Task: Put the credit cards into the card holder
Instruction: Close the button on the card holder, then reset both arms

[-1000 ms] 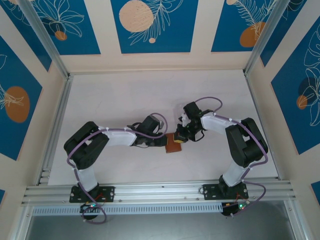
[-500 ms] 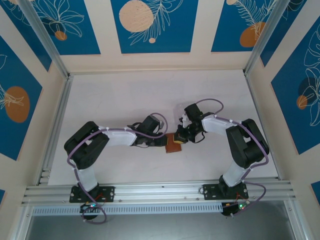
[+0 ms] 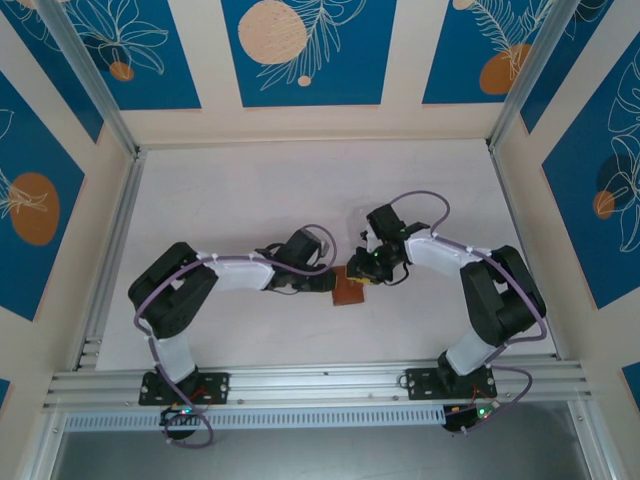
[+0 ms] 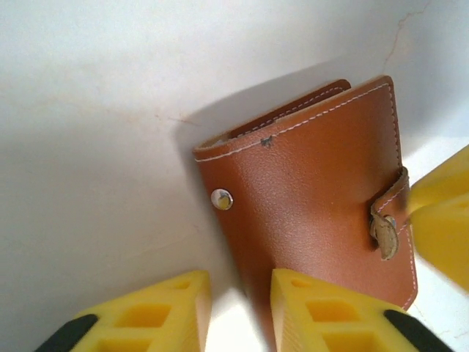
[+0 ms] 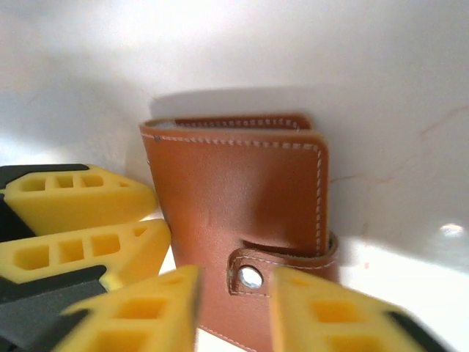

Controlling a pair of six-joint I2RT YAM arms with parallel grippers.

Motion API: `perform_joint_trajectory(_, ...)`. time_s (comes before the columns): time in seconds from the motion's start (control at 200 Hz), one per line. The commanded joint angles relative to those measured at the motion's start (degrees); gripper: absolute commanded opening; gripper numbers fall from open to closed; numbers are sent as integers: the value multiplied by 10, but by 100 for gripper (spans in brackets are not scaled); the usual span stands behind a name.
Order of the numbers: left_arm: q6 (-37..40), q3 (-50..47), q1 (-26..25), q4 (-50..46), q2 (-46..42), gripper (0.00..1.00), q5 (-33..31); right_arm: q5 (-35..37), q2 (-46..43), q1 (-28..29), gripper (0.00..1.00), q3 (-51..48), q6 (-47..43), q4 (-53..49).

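The card holder (image 3: 348, 291), a reddish-brown leather wallet, lies folded shut on the white table between my two grippers. Its strap is snapped down over the cover (image 5: 249, 277). My left gripper (image 4: 240, 287) is open at the wallet's left edge (image 4: 315, 213): one yellow finger over the leather, the other over the table. My right gripper (image 5: 234, 287) is open, its jaws standing either side of the snap strap without touching it. In the top view the left gripper (image 3: 327, 283) and right gripper (image 3: 362, 277) almost meet over the wallet. The credit cards are hidden.
A white table (image 3: 250, 200) stretches behind and to both sides of the wallet. Aluminium rails (image 3: 320, 380) run along the near edge and the sides. The right gripper's finger (image 4: 440, 227) crowds the wallet's strap side, and the left fingers (image 5: 80, 220) sit close beside it.
My right gripper has gone from shut to open at the snap strap and shifted slightly left. The left gripper's jaws have widened a little. The wallet has stayed put.
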Motion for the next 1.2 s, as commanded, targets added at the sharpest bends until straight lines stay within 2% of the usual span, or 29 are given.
perform_joint_trajectory(0.0,35,13,28,-48,-68,35,-49,52,-39,-1,46,48,-18,-22)
perform_joint_trajectory(0.085,56,5,48,-79,-136,43,-78,74,-68,0,67,67,-26,-16)
perform_joint_trajectory(0.125,64,-3,59,-93,-169,50,-98,94,-87,-1,84,70,-27,-12)
perform_joint_trajectory(0.145,69,-7,65,-99,-189,54,-113,109,-96,-2,98,70,-26,-11)
perform_joint_trajectory(0.155,70,-11,68,-102,-199,56,-120,116,-102,-4,100,70,-26,-10)
perform_joint_trajectory(0.215,78,-36,90,-112,-253,70,-173,175,-129,-11,99,65,-37,-5)
perform_joint_trajectory(0.275,94,-62,108,-125,-305,82,-253,263,-154,-13,99,52,-58,7)
perform_joint_trajectory(0.38,154,-103,122,-134,-373,93,-472,440,-181,-29,99,22,-64,33)
perform_joint_trajectory(0.465,244,-177,127,-18,-413,100,-620,548,-199,-48,99,-14,-58,70)
perform_joint_trajectory(0.54,344,-260,145,146,-433,100,-662,537,-219,-87,99,-62,-80,140)
perform_joint_trajectory(0.615,399,-321,185,288,-420,100,-655,502,-232,-121,99,-126,-132,260)
perform_joint_trajectory(0.735,427,-338,257,361,-353,100,-616,512,-228,-132,99,-230,-245,476)
perform_joint_trajectory(0.775,431,-350,275,407,-322,100,-588,502,-217,-142,99,-252,-262,525)
perform_joint_trajectory(0.84,418,-384,303,534,-261,100,-535,443,-189,-174,99,-278,-259,589)
perform_joint_trajectory(0.87,441,-387,312,592,-235,100,-519,420,-175,-189,99,-287,-253,610)
perform_joint_trajectory(0.895,445,-385,309,597,-226,100,-520,411,-162,-199,99,-290,-249,625)
perform_joint_trajectory(0.96,432,-383,345,646,-171,100,-444,386,-129,-221,99,-303,-246,684)
perform_joint_trajectory(0.985,438,-377,352,664,-160,100,-437,367,-117,-230,99,-305,-246,703)
perform_joint_trajectory(1.045,415,-360,358,548,-200,100,-393,318,-91,-250,99,-303,-237,726)
perform_joint_trajectory(1.11,413,-372,386,613,-172,100,-332,269,-73,-250,99,-274,-257,688)
perform_joint_trajectory(1.16,397,-359,404,557,-167,100,-275,227,-60,-250,99,-266,-275,686)
perform_joint_trajectory(1.195,404,-358,415,636,-118,100,-274,202,-56,-251,99,-286,-284,727)
